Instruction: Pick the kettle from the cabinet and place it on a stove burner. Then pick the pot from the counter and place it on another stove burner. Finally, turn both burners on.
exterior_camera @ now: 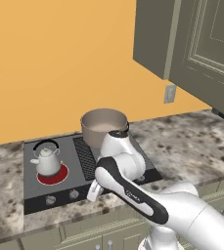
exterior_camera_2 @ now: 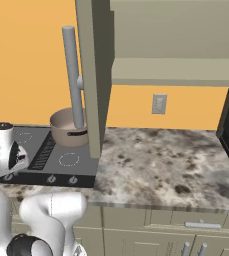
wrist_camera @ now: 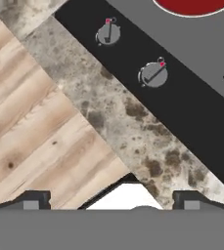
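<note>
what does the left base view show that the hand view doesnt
Left base view: the kettle standing on the glowing red burner, the pot at the back of the cooktop, the wall cabinets and an outlet.
Hand view: wood floor past the counter edge, and the hand wide open, holding nothing.
Both: the red burner, two knobs and the granite counter.

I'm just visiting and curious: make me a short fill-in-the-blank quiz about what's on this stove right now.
1. The burner under the kettle glows ____.
2. The pot stands on the cooktop's ____ burner.
3. In the hand view, ____ round knobs sit on the stove's black front strip.

Missing words: red; back right; two
</note>
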Tool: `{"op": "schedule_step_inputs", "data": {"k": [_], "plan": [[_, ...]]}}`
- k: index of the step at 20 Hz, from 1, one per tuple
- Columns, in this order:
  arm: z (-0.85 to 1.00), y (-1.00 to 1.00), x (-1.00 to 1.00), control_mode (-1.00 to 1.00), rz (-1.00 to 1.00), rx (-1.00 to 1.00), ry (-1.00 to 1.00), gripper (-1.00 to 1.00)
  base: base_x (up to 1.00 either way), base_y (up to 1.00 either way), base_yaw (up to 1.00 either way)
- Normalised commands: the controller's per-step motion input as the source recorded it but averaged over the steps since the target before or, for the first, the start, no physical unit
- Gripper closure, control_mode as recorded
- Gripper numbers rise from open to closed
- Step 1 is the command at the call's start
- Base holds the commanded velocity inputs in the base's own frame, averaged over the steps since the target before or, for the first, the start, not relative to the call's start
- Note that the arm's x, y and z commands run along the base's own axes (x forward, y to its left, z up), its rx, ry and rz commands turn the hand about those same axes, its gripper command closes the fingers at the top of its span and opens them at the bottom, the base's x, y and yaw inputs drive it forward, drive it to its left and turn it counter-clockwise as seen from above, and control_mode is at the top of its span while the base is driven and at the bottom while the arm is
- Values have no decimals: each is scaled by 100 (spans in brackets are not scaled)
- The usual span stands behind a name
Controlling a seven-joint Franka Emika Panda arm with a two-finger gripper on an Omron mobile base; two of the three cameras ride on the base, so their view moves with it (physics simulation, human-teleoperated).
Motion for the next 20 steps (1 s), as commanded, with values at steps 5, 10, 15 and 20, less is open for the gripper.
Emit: {"op": "schedule_step_inputs", "data": {"k": [5,10,15,20], "plan": [[0,-54,36,-100,-30,-3,1,-100,0,0,0],[4,-30,46,-100,-32,-2,6,-100,0,0,0],[0,-11,36,-100,-31,-3,11,-100,0,0,0],[0,-12,34,-100,-26,-6,16,-100,0,0,0]]}}
